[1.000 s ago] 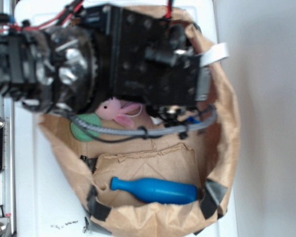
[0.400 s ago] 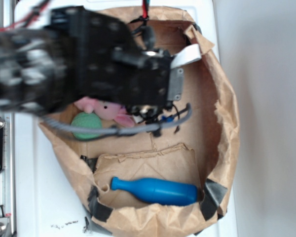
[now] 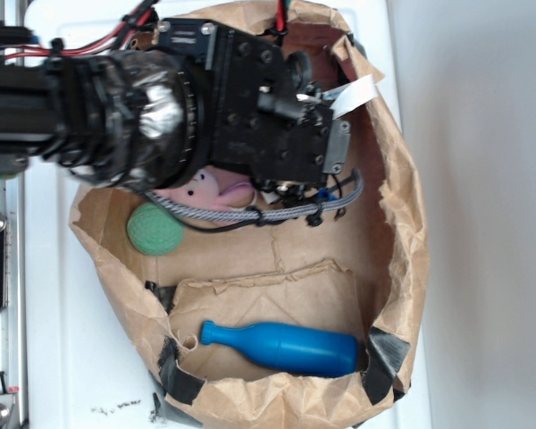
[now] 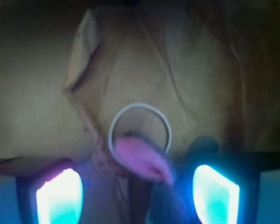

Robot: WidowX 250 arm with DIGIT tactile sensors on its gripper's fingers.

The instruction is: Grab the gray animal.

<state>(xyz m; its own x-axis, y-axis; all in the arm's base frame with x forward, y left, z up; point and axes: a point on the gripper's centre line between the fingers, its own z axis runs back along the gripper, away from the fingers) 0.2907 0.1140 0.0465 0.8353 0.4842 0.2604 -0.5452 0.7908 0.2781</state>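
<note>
claw (image 4: 137,196) is spread wide over the gray animal (image 4: 144,161), its white loop (image 4: 140,126) poking out at 12 o'clock

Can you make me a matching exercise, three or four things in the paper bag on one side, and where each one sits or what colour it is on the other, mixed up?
Things:
1. green ball
2. blue bottle
3. pink bunny
4. gray animal

Descriptions:
A. lying on its side at the bottom edge of the bag in the exterior view
B. between the lit jaws in the wrist view, pink-lined ear and white loop showing
C. round, left of the plush, by the bag's left wall
D. half hidden under the black arm

Pairs: 1-C, 2-A, 3-D, 4-B
</note>
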